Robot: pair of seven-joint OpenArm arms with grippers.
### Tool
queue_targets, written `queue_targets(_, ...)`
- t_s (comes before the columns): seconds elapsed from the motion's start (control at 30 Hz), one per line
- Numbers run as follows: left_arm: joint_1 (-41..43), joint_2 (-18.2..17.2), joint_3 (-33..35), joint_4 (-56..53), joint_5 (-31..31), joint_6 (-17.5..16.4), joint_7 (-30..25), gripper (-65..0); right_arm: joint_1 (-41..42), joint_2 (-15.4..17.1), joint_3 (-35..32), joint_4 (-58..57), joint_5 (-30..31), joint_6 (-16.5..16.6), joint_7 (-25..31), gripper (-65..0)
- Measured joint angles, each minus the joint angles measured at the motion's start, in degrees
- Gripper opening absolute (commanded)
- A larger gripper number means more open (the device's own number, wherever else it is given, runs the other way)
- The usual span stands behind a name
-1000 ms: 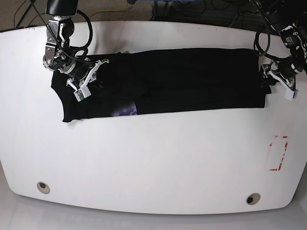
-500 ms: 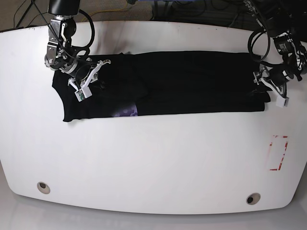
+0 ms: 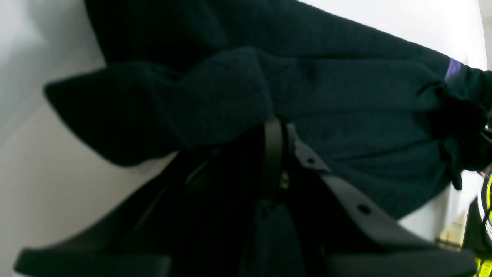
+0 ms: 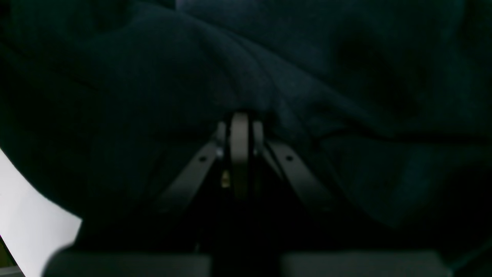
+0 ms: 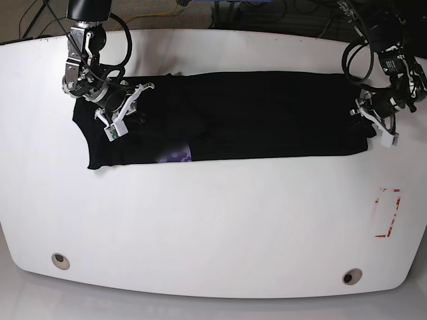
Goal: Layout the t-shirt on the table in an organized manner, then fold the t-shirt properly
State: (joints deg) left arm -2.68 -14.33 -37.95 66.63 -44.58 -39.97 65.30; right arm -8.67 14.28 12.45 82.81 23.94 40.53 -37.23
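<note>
The black t-shirt [image 5: 267,113] lies as a long folded band across the far half of the white table [image 5: 213,220], with a purple patch [image 5: 177,155] at its near edge. At the base view's right, my left gripper [image 5: 375,120] is at the shirt's right end. Its wrist view shows the jaws together at the left gripper [image 3: 275,123], pinching bunched cloth of the t-shirt [image 3: 346,115]. My right gripper [image 5: 123,110] rests on the shirt's left end. Close up, the right gripper [image 4: 240,115] is shut on folds of the t-shirt [image 4: 269,57].
A red dashed rectangle [image 5: 387,212] marks the table near its right edge. Two metal grommets [image 5: 60,260] [image 5: 351,277] sit by the front edge. Cables [image 5: 280,17] lie beyond the far edge.
My left gripper moved inward onto the shirt's right end and its jaws closed on the cloth. The right gripper stayed shut and barely shifted.
</note>
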Motion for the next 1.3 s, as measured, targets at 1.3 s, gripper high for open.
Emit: queue_targets(1.3, 1.7, 4.1, 21.0, 38.1, 7.3, 12.6, 9.9, -60.6, 0.0, -0.2, 0.0, -0.1, 0.1, 0.0, 0.0, -64.7)
